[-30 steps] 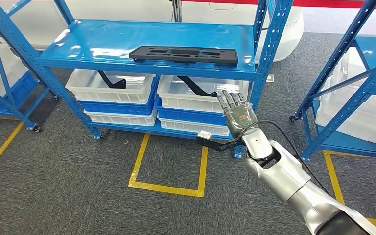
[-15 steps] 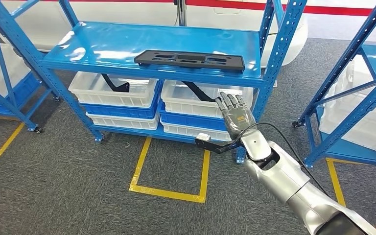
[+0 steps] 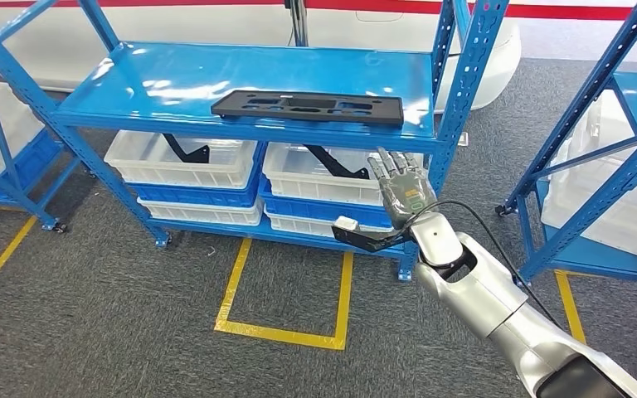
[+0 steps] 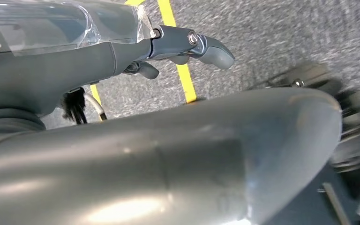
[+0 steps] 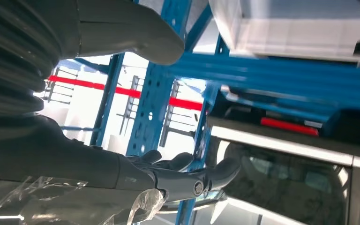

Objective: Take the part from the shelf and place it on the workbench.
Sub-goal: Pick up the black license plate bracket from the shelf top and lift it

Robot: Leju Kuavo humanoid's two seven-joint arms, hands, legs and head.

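Glossy blue shelf [image 3: 158, 83]; flat black perforated part [image 3: 307, 107]

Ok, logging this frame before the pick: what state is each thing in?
Part: flat on the top shelf, untouched.
Right hand: raised, fingers apart, holding nothing.
Left hand: hanging over the floor, fingers extended, holding nothing.
Bins: on the lower shelf, black pieces inside.
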